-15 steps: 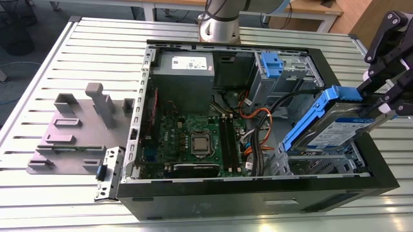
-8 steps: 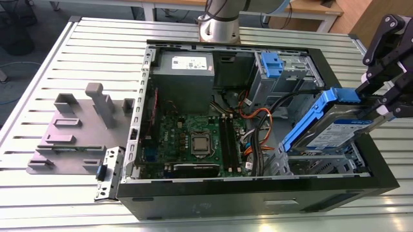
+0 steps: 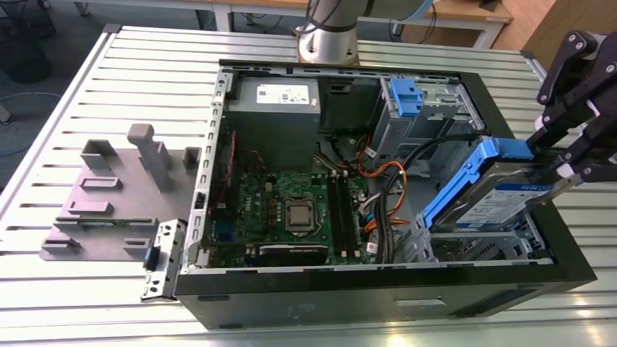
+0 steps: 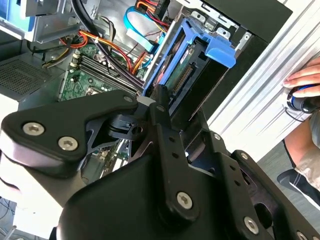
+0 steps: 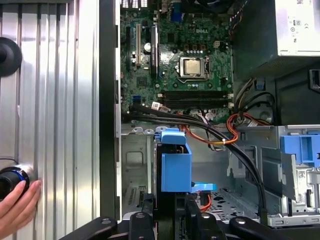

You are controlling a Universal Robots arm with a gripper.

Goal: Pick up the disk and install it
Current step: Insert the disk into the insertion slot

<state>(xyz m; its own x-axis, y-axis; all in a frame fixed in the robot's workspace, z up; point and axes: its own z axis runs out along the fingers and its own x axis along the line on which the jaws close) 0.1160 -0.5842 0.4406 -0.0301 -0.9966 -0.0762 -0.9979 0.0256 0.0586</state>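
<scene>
The disk (image 3: 501, 196) is a flat silver drive with a white-and-blue label and a blue bracket. It hangs tilted over the front bay (image 3: 482, 246) at the near right corner of the open computer case (image 3: 386, 289). Its lower end dips into that bay. My gripper (image 3: 557, 172) is shut on the disk's upper end, at the exterior view's right. In the second wrist view the black fingers (image 4: 161, 102) clamp the blue-framed disk (image 4: 187, 60) just above the case. In the first wrist view the disk's blue bracket (image 5: 175, 167) stands edge-on above my gripper (image 5: 170, 220).
Inside the case are the green motherboard (image 3: 289, 210), a grey power-supply box (image 3: 274, 108), a blue-latched drive cage (image 3: 415, 105) and black and orange cables (image 3: 386, 184) beside the bay. A grey fixture plate (image 3: 115, 195) lies on the slatted table. A person's hand (image 5: 15, 205) rests on a knob.
</scene>
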